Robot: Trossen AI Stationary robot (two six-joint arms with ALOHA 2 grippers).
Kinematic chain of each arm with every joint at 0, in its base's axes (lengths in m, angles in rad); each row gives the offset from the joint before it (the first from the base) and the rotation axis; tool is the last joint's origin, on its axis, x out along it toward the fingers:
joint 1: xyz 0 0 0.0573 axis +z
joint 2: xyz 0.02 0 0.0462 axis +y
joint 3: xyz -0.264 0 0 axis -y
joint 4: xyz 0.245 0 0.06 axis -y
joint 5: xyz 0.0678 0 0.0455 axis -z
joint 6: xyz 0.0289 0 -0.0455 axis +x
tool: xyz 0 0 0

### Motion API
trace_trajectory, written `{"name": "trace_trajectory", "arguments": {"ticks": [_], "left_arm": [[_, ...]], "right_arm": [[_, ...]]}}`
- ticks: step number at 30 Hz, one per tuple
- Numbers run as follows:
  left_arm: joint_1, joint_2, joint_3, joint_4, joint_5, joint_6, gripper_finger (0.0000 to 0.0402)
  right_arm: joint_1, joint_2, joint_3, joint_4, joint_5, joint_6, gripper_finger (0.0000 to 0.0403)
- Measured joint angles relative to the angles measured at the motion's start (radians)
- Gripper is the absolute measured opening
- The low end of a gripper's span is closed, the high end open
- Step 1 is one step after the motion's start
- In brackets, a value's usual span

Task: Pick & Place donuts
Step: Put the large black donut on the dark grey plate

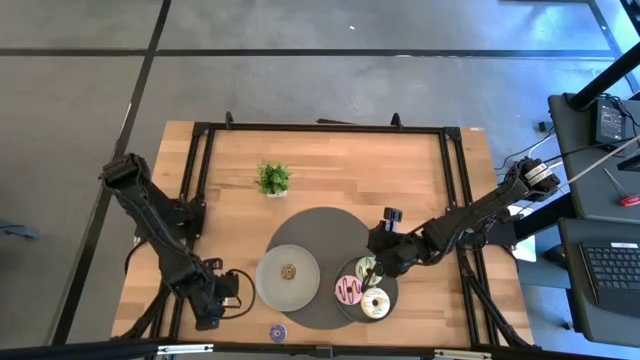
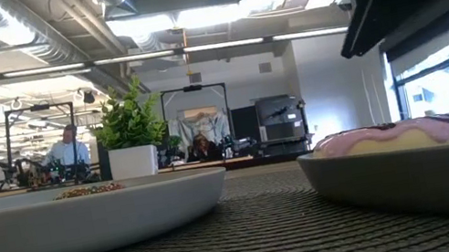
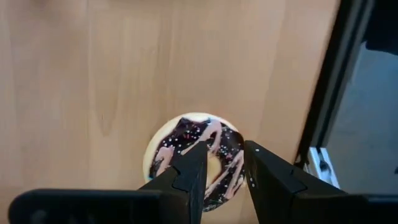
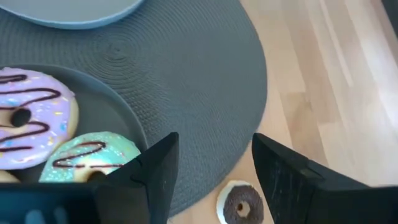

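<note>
table (image 1: 330, 160): light wood, dark frame rails seen along both sides.
mat (image 1: 325, 235): round, dark woven, seen under both plates.
light plate (image 1: 288, 290): set on the mat's left part; a tiny brown donut (image 1: 288, 271) is seen at its centre.
dark plate (image 1: 390, 295): set on the mat's right part; pink-striped donut (image 1: 350, 290), green donut (image 1: 366, 268) and cream donut (image 1: 375, 304) are held in it, packed close together.
right arm: reached in from the right edge; right gripper (image 4: 211, 180) is hung over the dark plate's far edge by the green donut, fingers spread, nothing between them.
left arm: laid along the left rail; left gripper (image 3: 224, 171) is placed low at the table's near-left corner, fingers part-spread, held above the chocolate-sprinkled donut (image 3: 196, 152) on bare wood.
plant (image 1: 272, 179): small, white pot, stood beyond the mat.
purple donut (image 1: 277, 332): tiny, laid on wood near the front edge.
dark donut (image 4: 241, 202): tiny, laid on wood just off the mat's edge.
</note>
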Motion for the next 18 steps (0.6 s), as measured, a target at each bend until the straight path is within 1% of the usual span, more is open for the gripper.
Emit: {"name": "trace_trajectory", "arguments": {"ticks": [5,10,15,18], "left_arm": [[0.0,0.011,0.0,-0.007,0.0,0.029,0.0104],[0.0,0.011,0.0,-0.012,0.0,0.021,0.0105],[0.0,0.011,-0.001,-0.03,0.004,-0.108,0.0121],[-0.009,0.011,-0.002,-0.031,0.026,-0.132,0.0141]], "right_arm": [[0.0,0.0,0.0,0.039,0.0,-0.044,0.0205],[-0.011,0.0,0.0,0.078,0.0,-0.1,0.0204],[-0.034,0.0,0.0,0.092,0.0,-0.123,0.0204],[-0.057,0.0,0.0,0.123,0.0,-0.167,0.0204]]}}
